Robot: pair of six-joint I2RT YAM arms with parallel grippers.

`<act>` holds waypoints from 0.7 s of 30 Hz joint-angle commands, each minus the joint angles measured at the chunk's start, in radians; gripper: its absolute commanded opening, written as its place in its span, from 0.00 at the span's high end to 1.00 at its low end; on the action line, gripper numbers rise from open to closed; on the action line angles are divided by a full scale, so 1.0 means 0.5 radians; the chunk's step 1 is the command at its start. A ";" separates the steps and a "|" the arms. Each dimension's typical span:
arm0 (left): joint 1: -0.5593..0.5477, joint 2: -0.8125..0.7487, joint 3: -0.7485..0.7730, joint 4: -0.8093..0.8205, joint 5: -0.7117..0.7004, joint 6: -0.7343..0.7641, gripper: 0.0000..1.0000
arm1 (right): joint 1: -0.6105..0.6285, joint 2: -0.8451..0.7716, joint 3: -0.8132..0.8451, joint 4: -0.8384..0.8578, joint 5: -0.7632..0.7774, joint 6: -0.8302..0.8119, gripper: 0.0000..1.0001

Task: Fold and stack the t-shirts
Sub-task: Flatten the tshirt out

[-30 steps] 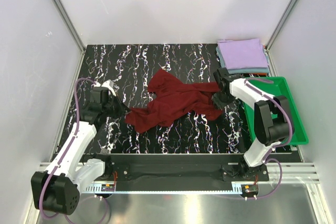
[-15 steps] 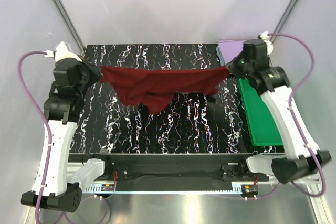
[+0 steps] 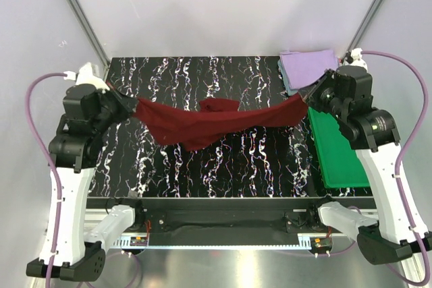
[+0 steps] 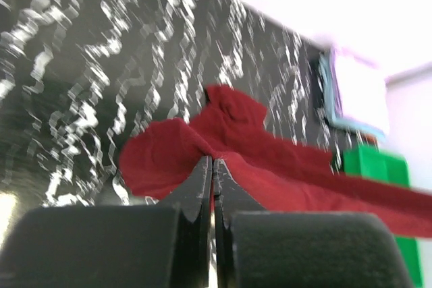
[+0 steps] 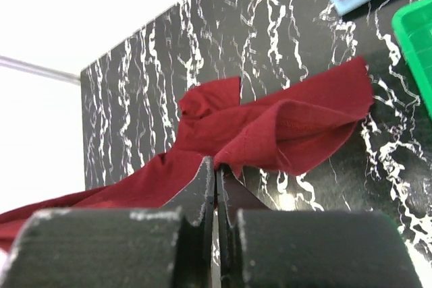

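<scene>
A: Where was the maroon tee [image 3: 216,121] just then?

B: Strung between the two arms above the table [image 3: 236,166], sagging in the middle. The left gripper [image 3: 129,106] was pinching one end and the right gripper [image 3: 308,98] the other. Both wrist views showed the jaws pressed together with a thin bit of red cloth caught between them.

A: Was it clear of the table?

B: I couldn't tell. The lowest folds hung close to it and may have brushed it.

A: And the others?

B: The lavender tee [image 3: 309,67] lay folded in the far right corner on top of the grey-blue tee [image 3: 286,82], just behind the tray [image 3: 341,153].

A: So what worried you?

B: Mostly the grip. Each claw had only a narrow pinch of soft cotton, so a harder pull apart could have slid one end free and dropped the tee in a heap.

A: Anything else?

B: The cloth was bunched and roped, not spread. I couldn't tell which parts of the shirt were held. Had they been uneven points, laying it down would have left it twisted, and any fold would have come out crooked.

A: And on the right?

B: That arm was near the stack and the tray. A swing that way could have dragged a trailing edge over the folded tees and mussed them.
</scene>
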 commanded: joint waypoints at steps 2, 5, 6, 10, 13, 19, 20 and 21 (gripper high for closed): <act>0.012 0.129 -0.310 0.077 0.427 0.026 1.00 | -0.004 -0.026 -0.221 0.123 -0.240 -0.089 1.00; 0.028 0.257 -0.485 0.202 0.467 0.023 1.00 | -0.001 -0.078 -0.595 0.306 -0.360 -0.022 1.00; 0.037 0.297 -0.586 0.230 0.467 0.020 1.00 | -0.004 -0.090 -0.821 0.441 -0.384 0.000 1.00; 0.040 0.622 -0.756 0.387 0.440 0.029 1.00 | -0.004 -0.029 -1.197 0.705 -0.391 0.055 1.00; 0.040 0.818 -0.805 0.528 0.409 -0.014 1.00 | -0.001 0.093 -1.271 0.813 -0.321 0.025 1.00; 0.043 1.212 -0.587 0.519 0.280 0.038 0.55 | -0.004 0.278 -1.179 0.862 -0.287 -0.016 1.00; 0.043 1.163 -0.581 0.498 0.222 0.050 0.42 | -0.007 0.296 -1.167 0.880 -0.287 -0.025 1.00; 0.043 1.123 -0.587 0.501 0.100 0.069 0.40 | -0.010 0.308 -1.167 0.890 -0.287 -0.022 1.00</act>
